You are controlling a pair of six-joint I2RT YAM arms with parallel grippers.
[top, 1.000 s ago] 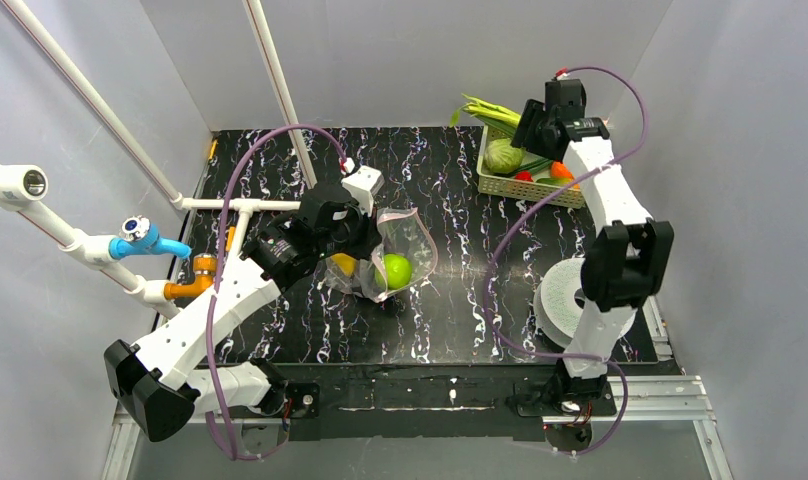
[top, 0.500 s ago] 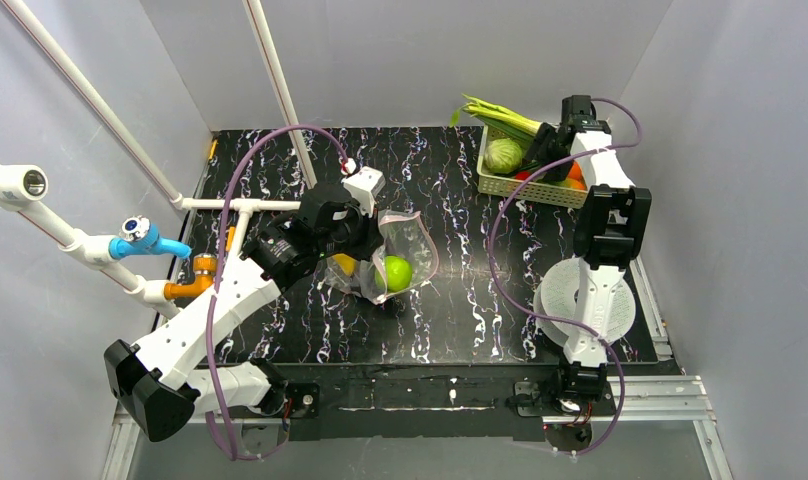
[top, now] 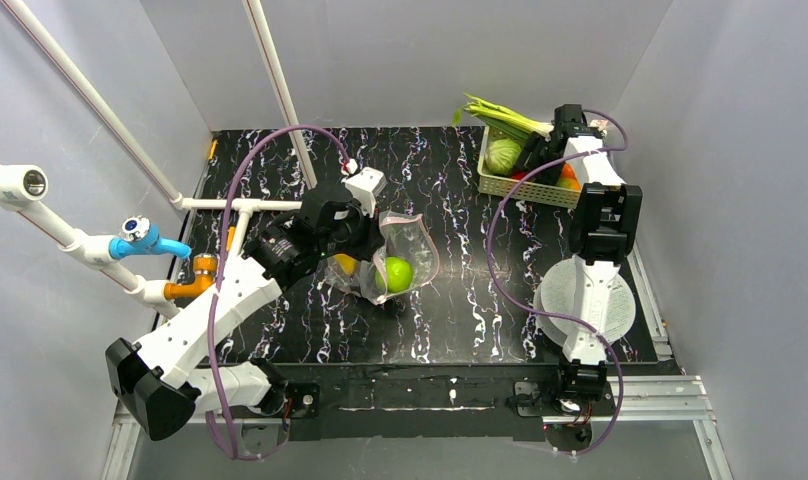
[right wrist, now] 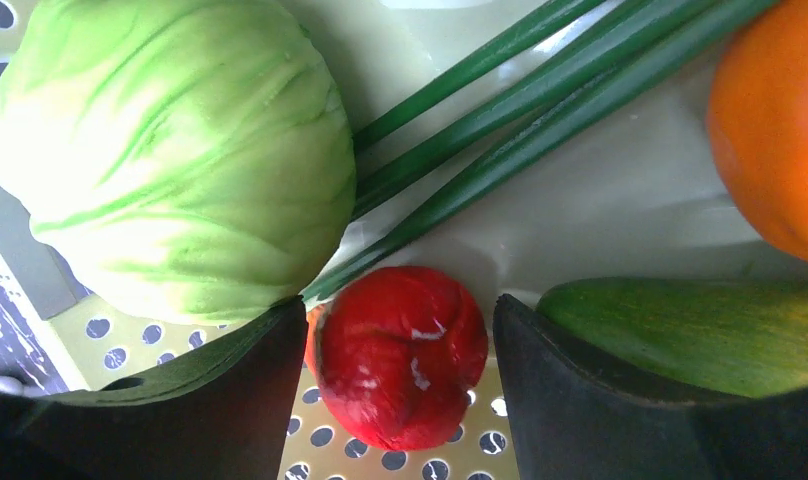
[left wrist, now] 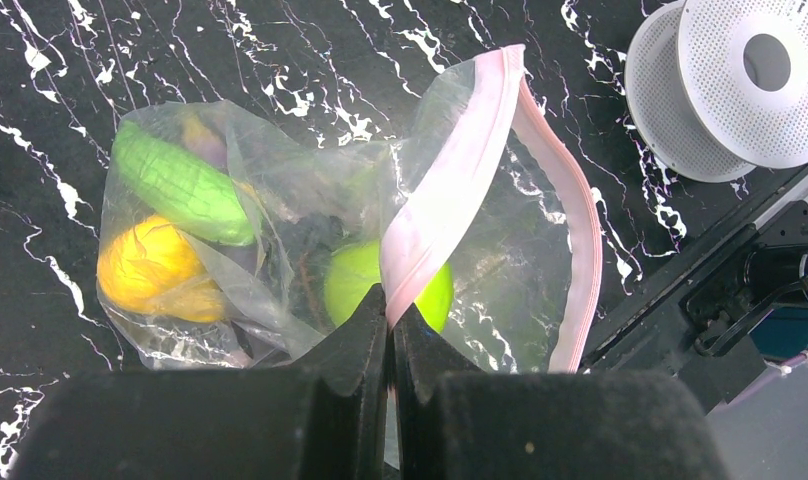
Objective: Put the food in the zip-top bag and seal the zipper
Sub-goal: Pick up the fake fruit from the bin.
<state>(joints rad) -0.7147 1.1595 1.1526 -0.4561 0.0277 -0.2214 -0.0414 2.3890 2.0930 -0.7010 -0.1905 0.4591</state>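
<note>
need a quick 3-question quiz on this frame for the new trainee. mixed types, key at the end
1. True or false: the left end effector is shut on the bag's zipper.
2. What sits between the fingers of the open right end effector? A) a spoon B) a red food C) a cup
3. Fill in: the bag's mouth is ___ (open/sealed).
Key: 1 true; 2 B; 3 open.
</note>
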